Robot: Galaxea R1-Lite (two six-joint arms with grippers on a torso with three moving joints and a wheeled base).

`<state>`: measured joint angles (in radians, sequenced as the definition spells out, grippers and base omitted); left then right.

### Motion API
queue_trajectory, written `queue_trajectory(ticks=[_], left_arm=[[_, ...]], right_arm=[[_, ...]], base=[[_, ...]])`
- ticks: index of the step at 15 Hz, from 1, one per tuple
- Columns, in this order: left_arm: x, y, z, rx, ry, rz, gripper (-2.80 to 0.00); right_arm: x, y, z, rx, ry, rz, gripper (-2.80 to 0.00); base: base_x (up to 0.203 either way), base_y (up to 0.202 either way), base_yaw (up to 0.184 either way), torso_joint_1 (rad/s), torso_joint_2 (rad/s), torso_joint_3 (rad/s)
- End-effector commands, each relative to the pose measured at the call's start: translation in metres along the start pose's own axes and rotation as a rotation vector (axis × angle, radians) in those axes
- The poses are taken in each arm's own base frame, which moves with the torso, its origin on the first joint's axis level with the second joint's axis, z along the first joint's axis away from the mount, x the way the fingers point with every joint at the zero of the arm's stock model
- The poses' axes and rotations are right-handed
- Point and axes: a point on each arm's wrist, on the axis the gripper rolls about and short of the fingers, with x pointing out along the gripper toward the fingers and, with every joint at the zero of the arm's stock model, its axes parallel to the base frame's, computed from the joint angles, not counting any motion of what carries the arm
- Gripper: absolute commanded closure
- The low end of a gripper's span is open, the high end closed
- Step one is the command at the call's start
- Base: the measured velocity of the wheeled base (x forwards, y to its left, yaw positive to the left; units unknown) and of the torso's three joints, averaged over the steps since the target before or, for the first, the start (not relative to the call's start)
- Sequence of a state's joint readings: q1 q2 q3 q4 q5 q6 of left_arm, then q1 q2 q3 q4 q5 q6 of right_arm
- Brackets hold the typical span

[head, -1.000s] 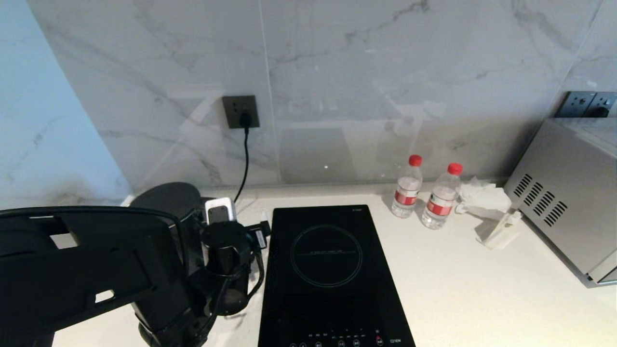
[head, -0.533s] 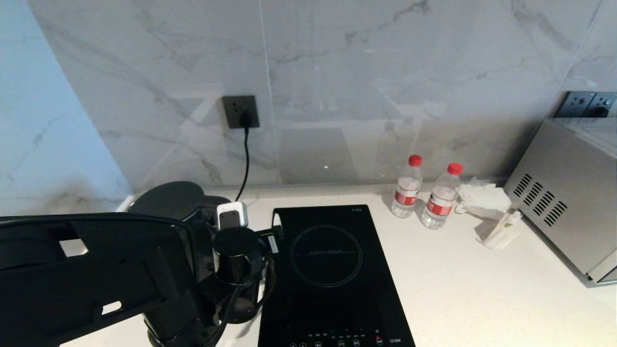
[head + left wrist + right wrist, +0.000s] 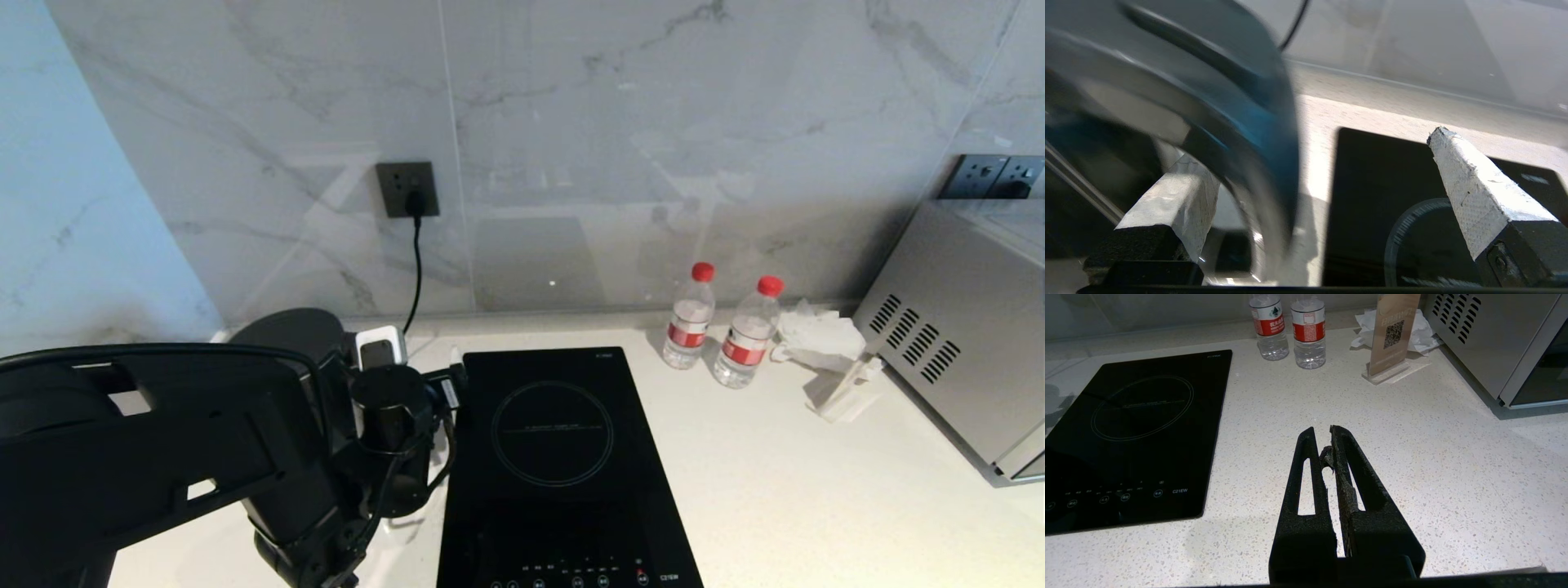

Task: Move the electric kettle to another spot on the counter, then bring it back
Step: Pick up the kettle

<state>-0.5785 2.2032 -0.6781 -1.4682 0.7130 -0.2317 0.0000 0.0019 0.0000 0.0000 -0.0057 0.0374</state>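
- Counter [image 3: 784, 490]: white speckled stone, running along a grey-veined marble wall [image 3: 612, 147].
- Hob [image 3: 555, 465]: black glass with one ring, set into the counter at about 6 o'clock in the head view.
- Kettle [image 3: 290, 335]: black with a flat grey lid, at about 8 o'clock in the head view, just beside the hob's left edge; mostly hidden behind the left arm [image 3: 163, 457]. In the left wrist view its curved dark handle [image 3: 1241, 102] was blurred and filled the side away from the hob.
- Left gripper [image 3: 1310, 171]: fingers spread wide, holding nothing. One white-padded finger [image 3: 1180, 200] lay close against the kettle's curve, whether touching could not be told; the other [image 3: 1474, 192] stood over the hob. The kettle's handle passed between the two.
- Right gripper [image 3: 1327, 445]: black fingers pressed together, empty, above bare counter to the right of the hob.
- Socket [image 3: 406, 188]: dark, on the wall at about 11 o'clock, with a black cord [image 3: 416, 269] hanging down towards the kettle.
- Water bottles [image 3: 690, 318]: two, clear with red caps and red labels, side by side near the wall at about 3 o'clock.
- Card stand [image 3: 1392, 335]: clear, bearing a square code, just right of the bottles, with crumpled white tissue [image 3: 816, 331] behind it.
- Steel appliance [image 3: 963, 343]: vented side, at 3 o'clock.
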Motion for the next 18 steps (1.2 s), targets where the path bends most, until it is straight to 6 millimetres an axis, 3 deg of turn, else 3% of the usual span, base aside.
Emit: queue_trajectory(ticks=[1,18], left_arm=[[0.006,0.005,0.001,-0.007,-0.01,0.024,-2.8],[0.005,0.005,0.021,-0.018,-0.037,0.014,-2.8]], right_arm=[[0.0,0.0,0.0,0.001,0.0,0.0,0.0],[0.0,0.0,0.0,0.001,0.0,0.0,0.0]], base=[[0.0,0.0,0.0,0.0,0.0,0.0],[0.0,0.0,0.0,0.0,0.0,0.0]])
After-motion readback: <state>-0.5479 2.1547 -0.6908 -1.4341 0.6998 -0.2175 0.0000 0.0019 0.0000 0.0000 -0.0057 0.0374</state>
